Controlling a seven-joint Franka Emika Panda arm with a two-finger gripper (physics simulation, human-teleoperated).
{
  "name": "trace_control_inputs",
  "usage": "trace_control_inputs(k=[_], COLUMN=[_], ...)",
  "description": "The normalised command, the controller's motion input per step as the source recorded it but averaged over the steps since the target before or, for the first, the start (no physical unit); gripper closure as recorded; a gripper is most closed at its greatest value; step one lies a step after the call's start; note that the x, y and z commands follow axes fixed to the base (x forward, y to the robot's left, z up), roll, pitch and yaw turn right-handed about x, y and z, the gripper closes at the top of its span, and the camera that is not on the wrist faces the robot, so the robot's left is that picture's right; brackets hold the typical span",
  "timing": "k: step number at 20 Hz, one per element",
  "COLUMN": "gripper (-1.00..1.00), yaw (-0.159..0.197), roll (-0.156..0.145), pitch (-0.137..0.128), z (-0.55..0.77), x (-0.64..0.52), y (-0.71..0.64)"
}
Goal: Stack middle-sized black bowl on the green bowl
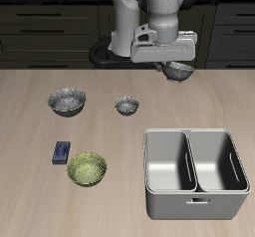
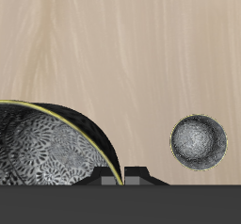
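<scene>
My gripper (image 1: 176,68) is at the back of the table, shut on the rim of the middle-sized black bowl (image 1: 180,73) and holding it above the tabletop. In the wrist view this bowl (image 2: 47,148) shows very close, with its speckled silvery inside and thin yellow rim edge meeting the gripper (image 2: 137,176). The green bowl (image 1: 87,168) sits near the table's front edge, far from the gripper, and does not show in the wrist view.
The wider dark speckled bowl (image 1: 68,102) and the smallest dark bowl (image 1: 127,106) stand mid-table; the smallest also shows in the wrist view (image 2: 199,140). A small blue block (image 1: 62,152) lies beside the green bowl. A grey two-compartment bin (image 1: 196,203) stands at the front.
</scene>
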Motion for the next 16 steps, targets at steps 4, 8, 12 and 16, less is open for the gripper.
trace_control_inputs(k=[4, 8, 12, 16], gripper=[1.0, 1.0, 1.0, 1.0], yaw=[0.063, -0.008, 0.012, 0.015], roll=[0.018, -0.013, -0.006, -0.015], pitch=[0.0, 0.033, 0.036, 0.001], z=[0.04, 0.07, 0.2, 0.14], x=[0.09, 0.18, 0.24, 0.15], y=[-0.07, -0.28, -0.43, -0.33])
